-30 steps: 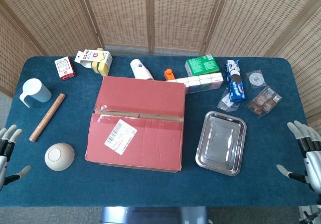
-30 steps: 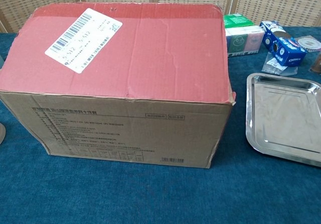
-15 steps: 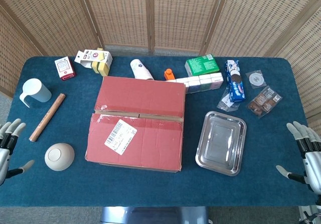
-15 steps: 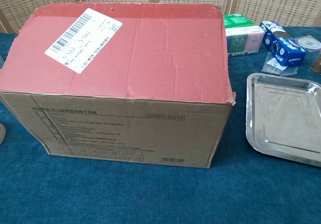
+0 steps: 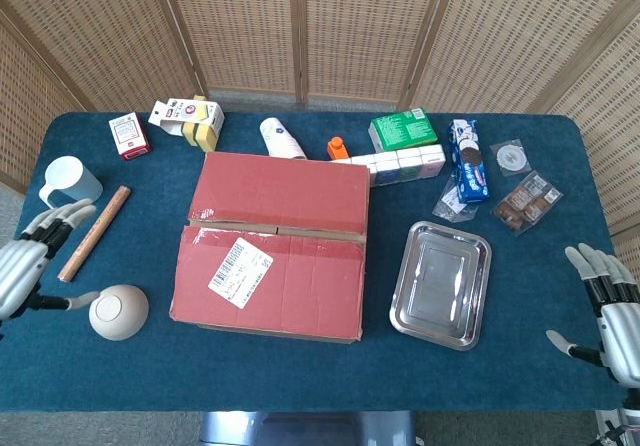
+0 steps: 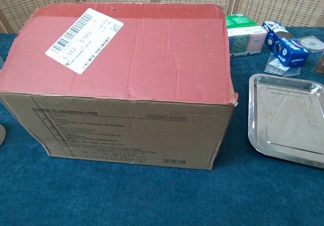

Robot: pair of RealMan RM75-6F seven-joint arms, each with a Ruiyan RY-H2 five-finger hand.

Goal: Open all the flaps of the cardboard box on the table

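Note:
The cardboard box (image 5: 275,242) stands in the middle of the table, its two red top flaps lying flat and meeting along a seam; a white barcode label (image 5: 240,267) sits on the near flap. The chest view shows its brown front wall (image 6: 126,132) and red top close up. My left hand (image 5: 25,266) hovers at the table's left edge, fingers apart, holding nothing, well left of the box. At the right front corner my right hand (image 5: 612,311) is also spread and empty. Neither hand appears in the chest view.
Left of the box lie a white bowl (image 5: 118,311), a wooden stick (image 5: 94,232) and a white cup (image 5: 68,180). A steel tray (image 5: 441,283) sits to the right. Small packs, a bottle, tissue packs (image 5: 405,164) and a cookie box (image 5: 467,160) line the far side.
My left hand has risen and moved inward over the table's left edge, toward the stick and bowl. The right hand shifted only slightly. The box is unchanged.

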